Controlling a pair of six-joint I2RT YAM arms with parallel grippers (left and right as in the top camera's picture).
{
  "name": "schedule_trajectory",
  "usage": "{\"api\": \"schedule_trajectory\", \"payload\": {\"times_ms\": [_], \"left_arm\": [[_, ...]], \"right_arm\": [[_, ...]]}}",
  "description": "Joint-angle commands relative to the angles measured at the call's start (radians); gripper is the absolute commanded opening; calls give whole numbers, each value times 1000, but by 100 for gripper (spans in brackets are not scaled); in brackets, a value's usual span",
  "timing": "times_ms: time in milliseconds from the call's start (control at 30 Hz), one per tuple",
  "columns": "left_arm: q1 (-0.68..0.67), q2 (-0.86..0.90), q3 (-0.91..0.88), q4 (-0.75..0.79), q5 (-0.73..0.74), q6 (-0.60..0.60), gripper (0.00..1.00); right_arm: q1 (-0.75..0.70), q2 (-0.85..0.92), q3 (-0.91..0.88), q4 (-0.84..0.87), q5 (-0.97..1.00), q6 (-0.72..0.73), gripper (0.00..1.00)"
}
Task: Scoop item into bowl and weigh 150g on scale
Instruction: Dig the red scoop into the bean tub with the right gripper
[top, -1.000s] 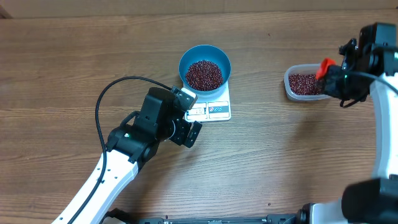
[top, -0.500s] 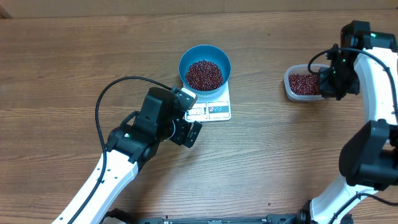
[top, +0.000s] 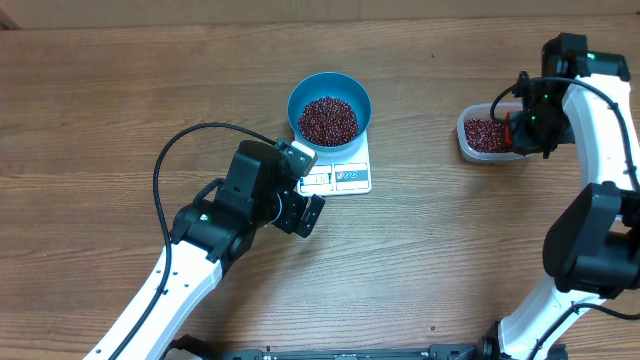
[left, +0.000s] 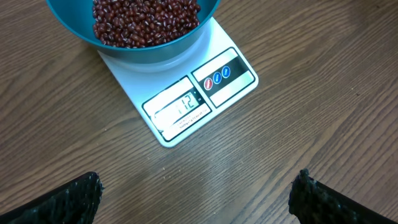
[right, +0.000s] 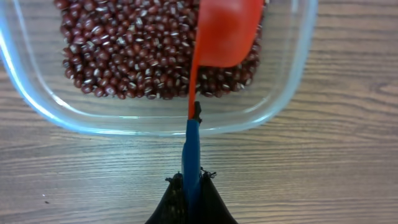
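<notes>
The blue bowl (top: 329, 93) stands on the white scale (top: 348, 180) and holds a heap of dark red-brown beans (top: 329, 120). In the left wrist view the bowl (left: 186, 43) and its beans (left: 146, 22) fill the top, and the scale's display (left: 180, 106) reads 112. My left gripper (left: 199, 190) is open and empty, over bare table just in front of the scale. My right gripper (right: 191, 182) is shut on the blue handle of a red scoop (right: 227, 31). The scoop's head hangs over the beans (right: 124, 56) inside a clear tub (right: 292, 81).
The clear tub (top: 468, 145) sits at the right of the table, about a bowl's width from the scale. The left arm's black cable (top: 175, 150) loops over the table to the left of the scale. Wood-grain table surrounds everything.
The right arm has swung in over the tub's right end, turning the scoop down into the tub. The left arm, bowl and scale have not moved.
</notes>
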Motion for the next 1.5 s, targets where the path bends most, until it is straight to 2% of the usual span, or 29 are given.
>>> {"api": "schedule_trajectory", "payload": {"times_ms": [0, 333, 600, 1133, 1467], "left_arm": [[5, 3, 21, 1, -6, 9, 100], [5, 3, 21, 1, -6, 9, 100], [5, 3, 21, 1, -6, 9, 99], [5, 3, 21, 1, -6, 9, 100], [5, 3, 21, 1, -6, 9, 100]], "right_arm": [[45, 26, -13, 11, -17, -71, 4], [97, 26, -13, -4, -56, -77, 4], [68, 25, -13, -11, -224, -100, 4], [-131, 26, -13, -61, -535, -100, 4], [-199, 26, -13, -87, -567, -100, 4]]}}
